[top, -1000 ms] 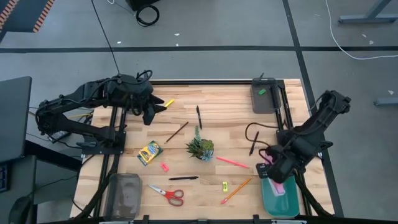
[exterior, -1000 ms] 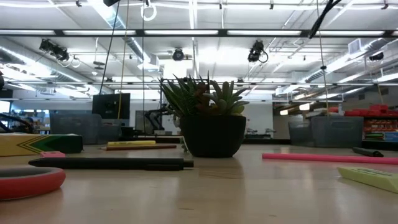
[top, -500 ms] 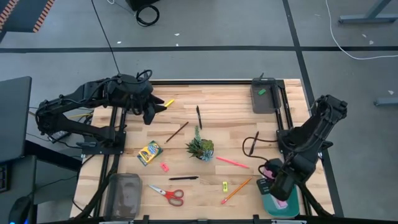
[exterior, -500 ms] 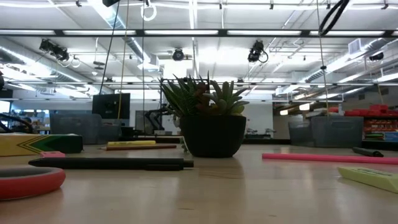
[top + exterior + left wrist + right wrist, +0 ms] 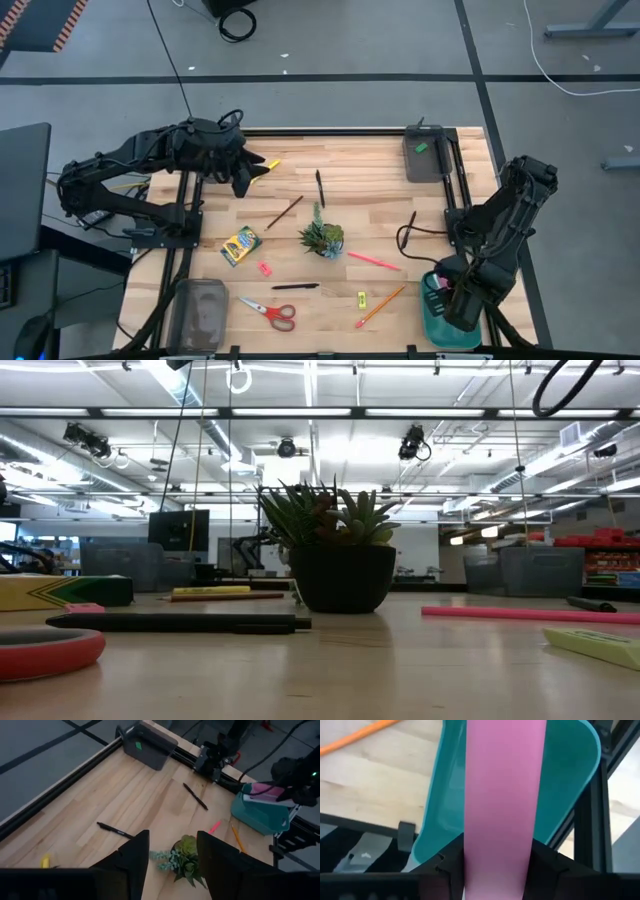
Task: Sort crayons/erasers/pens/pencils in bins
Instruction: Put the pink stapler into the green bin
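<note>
My right gripper (image 5: 452, 300) is at the table's near right corner, over the teal bin (image 5: 440, 322), holding a wide pink object (image 5: 502, 785). My left gripper (image 5: 246, 172) is open and empty above the far left of the table. On the table lie the crayon box (image 5: 240, 245), a pink eraser (image 5: 265, 268), a yellow eraser (image 5: 361, 298), a pink pencil (image 5: 375, 262), an orange pencil (image 5: 380, 306), a brown pencil (image 5: 284, 212) and black pens (image 5: 320, 188) (image 5: 295, 287) (image 5: 408, 230). A green eraser (image 5: 421, 147) lies in the far dark grey bin (image 5: 428, 162). My right gripper pinches the wide pink object (image 5: 501, 845) between its two fingers (image 5: 451, 862). The object runs forward from the fingers over the teal bin's inside (image 5: 560, 780). Its far end is outside the wrist view, so I cannot tell whether it touches the bin.
A potted plant (image 5: 322, 238) stands mid-table. Red-handled scissors (image 5: 272, 313) lie near the front edge, beside a translucent grey bin (image 5: 198, 312) at the near left. A short yellow piece (image 5: 271, 165) lies close to my left gripper.
My right gripper has moved toward the table's near edge with the wide pink object and now stands over the teal bin. My left arm has kept still.
</note>
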